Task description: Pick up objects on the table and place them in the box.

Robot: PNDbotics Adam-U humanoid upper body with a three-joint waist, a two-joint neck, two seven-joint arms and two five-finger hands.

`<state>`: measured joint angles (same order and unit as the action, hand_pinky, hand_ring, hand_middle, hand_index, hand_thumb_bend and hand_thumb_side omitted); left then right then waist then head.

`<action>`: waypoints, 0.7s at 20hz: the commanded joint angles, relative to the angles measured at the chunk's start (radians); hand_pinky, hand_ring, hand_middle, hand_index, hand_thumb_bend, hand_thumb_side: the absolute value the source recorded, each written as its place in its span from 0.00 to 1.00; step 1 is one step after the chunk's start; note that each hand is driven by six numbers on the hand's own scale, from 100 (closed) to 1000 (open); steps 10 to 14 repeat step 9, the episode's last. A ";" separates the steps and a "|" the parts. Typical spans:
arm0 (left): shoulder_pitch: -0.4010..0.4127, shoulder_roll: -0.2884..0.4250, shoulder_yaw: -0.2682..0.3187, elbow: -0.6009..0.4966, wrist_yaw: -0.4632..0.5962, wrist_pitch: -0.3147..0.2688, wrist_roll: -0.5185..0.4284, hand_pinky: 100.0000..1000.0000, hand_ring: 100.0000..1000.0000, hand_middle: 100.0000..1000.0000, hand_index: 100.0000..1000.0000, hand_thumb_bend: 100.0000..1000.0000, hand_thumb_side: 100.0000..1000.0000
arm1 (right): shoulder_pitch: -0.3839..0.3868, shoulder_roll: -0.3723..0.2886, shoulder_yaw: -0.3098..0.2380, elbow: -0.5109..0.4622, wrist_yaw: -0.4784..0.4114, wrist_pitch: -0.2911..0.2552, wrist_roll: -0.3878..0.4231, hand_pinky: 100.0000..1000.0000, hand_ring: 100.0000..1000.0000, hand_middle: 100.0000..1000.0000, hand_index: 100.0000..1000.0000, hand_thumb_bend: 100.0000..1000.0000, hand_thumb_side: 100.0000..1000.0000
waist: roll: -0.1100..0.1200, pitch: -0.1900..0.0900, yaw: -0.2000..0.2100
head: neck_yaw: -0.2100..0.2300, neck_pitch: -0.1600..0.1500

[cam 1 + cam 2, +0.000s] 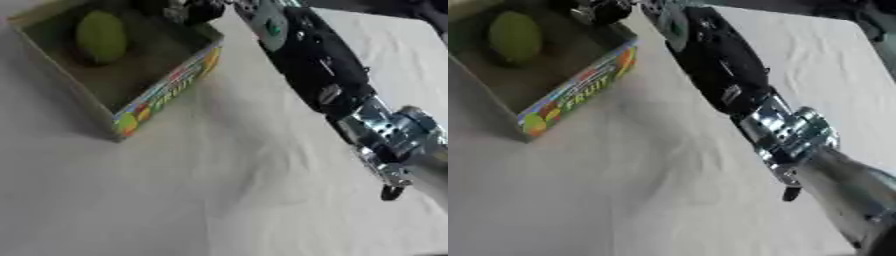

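Note:
A cardboard box [166, 87] with a colourful printed side stands tilted at the upper left on the white cloth. A yellow-green round fruit [101, 36] lies inside it, toward the far left corner. My right arm [319, 65] runs from the lower right up to the top of the view. Its hand [604, 10] sits over the box's far right corner, cut off by the top edge. What the hand holds, if anything, is hidden. My left hand appears in neither view.
The white tablecloth [219, 190] covers the table in front of and to the right of the box. The silver elbow joint [789, 132] of my right arm hangs above the cloth at the right.

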<state>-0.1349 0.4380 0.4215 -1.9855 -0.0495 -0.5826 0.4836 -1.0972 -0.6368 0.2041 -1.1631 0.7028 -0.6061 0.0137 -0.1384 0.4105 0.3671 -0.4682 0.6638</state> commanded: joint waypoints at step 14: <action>0.050 0.019 0.021 -0.015 -0.023 -0.002 0.029 0.57 0.54 0.54 0.77 0.00 0.54 | 0.167 -0.263 -0.078 -0.294 -0.179 0.094 -0.132 0.79 0.82 0.73 0.79 0.00 0.17 | 0.063 -0.054 -0.069 | 0.100 0.021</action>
